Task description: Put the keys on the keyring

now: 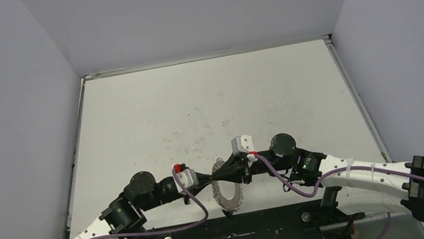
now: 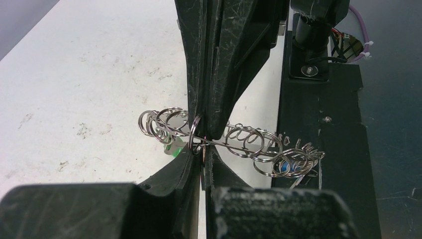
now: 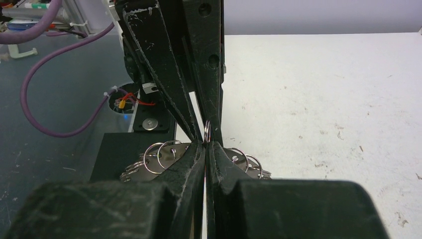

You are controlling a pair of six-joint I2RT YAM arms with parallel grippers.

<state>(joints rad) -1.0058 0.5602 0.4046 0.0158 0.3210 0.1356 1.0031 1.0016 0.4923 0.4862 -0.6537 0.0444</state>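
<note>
The keyring (image 1: 231, 196) is held up in the air near the table's front edge, a silvery ring with a rim of small wire loops. My two grippers meet tip to tip at its top. In the left wrist view my left gripper (image 2: 203, 152) is shut on the rim of the keyring (image 2: 249, 144), beside one small loop (image 2: 195, 132). My right gripper (image 3: 205, 145) is shut on the same stretch of the keyring (image 3: 161, 162) from the other side. From above, the left gripper (image 1: 209, 178) and right gripper (image 1: 222, 171) touch noses. A black-headed key shows at the ring's front end.
A green-headed key (image 2: 174, 149) and a blue-headed one (image 2: 284, 168) hang among the loops. The black base plate (image 1: 243, 235) lies just in front of the ring. The white table (image 1: 207, 107) stretches behind, with grey walls around it.
</note>
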